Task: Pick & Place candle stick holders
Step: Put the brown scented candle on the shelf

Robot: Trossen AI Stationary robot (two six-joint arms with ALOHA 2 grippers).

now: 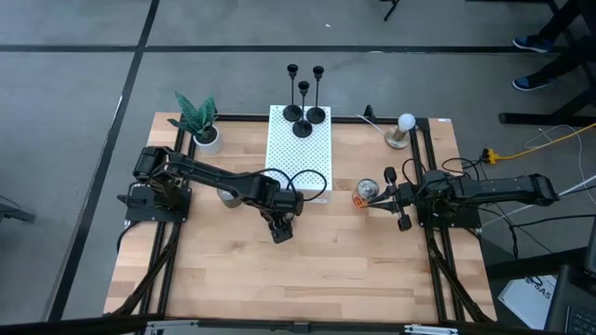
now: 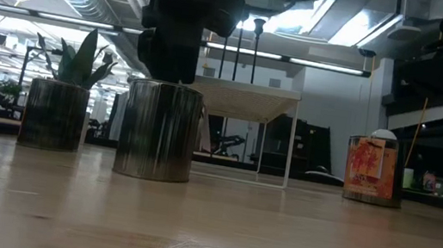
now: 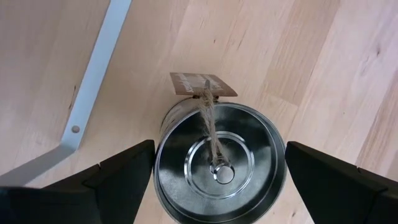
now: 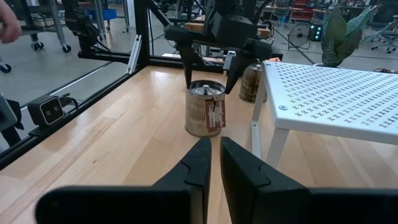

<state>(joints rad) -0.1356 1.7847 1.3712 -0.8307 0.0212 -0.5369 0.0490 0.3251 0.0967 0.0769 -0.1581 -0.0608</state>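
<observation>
Three black candle stick holders (image 1: 304, 107) stand by their round bases on the far end of a white perforated stand (image 1: 298, 158); their stems (image 2: 253, 55) show in the low view. My left gripper (image 1: 282, 226) points down over a silver tin (image 3: 217, 165) standing on the table, open, one finger at each side of its top. The tin (image 4: 205, 111) carries a paper tag on twine (image 3: 202, 85). My right gripper (image 4: 216, 163) is shut and empty, held level at the table's right side (image 1: 402, 200). My left gripper comes at the silver tin from above, one finger (image 3: 127, 171) beside one side of the rim and the other finger (image 3: 323, 177) beside the opposite side. I cannot tell whether either finger touches the tin. The tin stands upright on the table.
A second silver tin (image 1: 226, 194) stands left of the white stand. An orange-wrapped can (image 1: 366, 193) sits close to my right gripper. A potted plant (image 1: 200, 121) is at the far left, a white bulb on a wooden base (image 1: 403, 130) at the far right. Bare wood lies along the near side.
</observation>
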